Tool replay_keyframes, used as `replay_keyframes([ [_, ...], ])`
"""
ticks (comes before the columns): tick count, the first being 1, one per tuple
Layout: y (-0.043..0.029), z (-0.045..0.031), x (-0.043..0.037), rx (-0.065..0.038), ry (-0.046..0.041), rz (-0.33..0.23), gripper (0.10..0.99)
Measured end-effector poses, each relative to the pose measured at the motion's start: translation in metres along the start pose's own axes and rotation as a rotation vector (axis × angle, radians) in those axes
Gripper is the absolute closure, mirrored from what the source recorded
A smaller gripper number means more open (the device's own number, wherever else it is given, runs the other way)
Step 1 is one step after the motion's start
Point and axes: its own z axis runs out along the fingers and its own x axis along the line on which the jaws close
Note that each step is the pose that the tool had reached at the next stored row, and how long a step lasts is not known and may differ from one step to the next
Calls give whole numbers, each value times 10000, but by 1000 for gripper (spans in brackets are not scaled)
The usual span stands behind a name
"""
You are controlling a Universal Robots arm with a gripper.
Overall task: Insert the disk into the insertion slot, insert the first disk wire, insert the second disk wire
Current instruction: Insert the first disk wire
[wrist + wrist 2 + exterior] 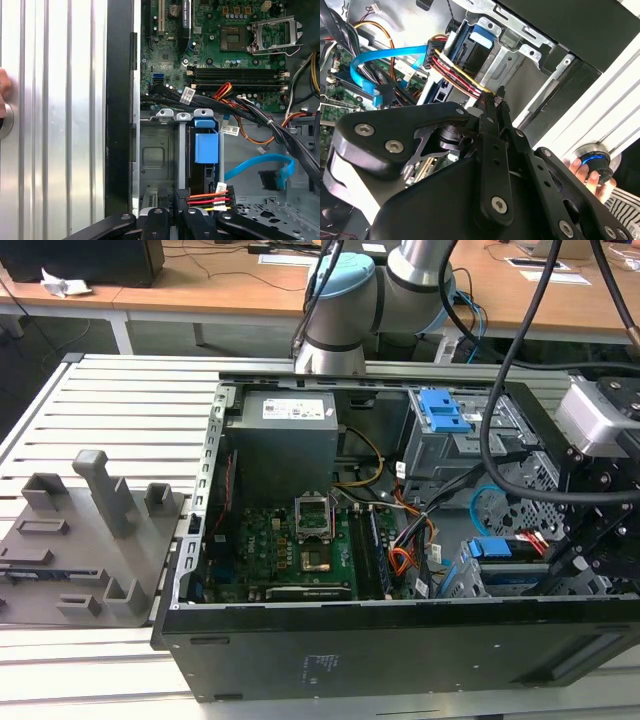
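The disk, with its blue tab (206, 145), sits inside the insertion slot (160, 160), the low grey cage at the case's front corner. In the exterior view the blue tab (492, 547) shows there too. My gripper (497, 97) is shut on the first disk wire (462, 72), pinching the flat black plug at the end of the red, orange and yellow strands. That plug (230, 196) is beside the disk's end, and I cannot tell whether it is seated. The second disk wire (260, 164), a light-blue flat cable, lies loose nearby with its small black plug (270, 180) free.
The motherboard (235, 45) lies past the cage, crossed by black cable bundles (280, 135). A taller cage with a blue latch (443, 410) stands behind. A person's hand (585, 172) rests on a knob outside the case. Grey fixtures (90, 530) stand on the slatted table at the exterior view's left.
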Motion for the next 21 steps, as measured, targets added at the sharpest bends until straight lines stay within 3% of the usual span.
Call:
replay_keyframes([
  [5,1,0,-48,0,-4,1,922],
  [12,-7,-2,-328,0,-8,-2,922],
  [21,-80,31,-394,-8,-10,-1,922],
])
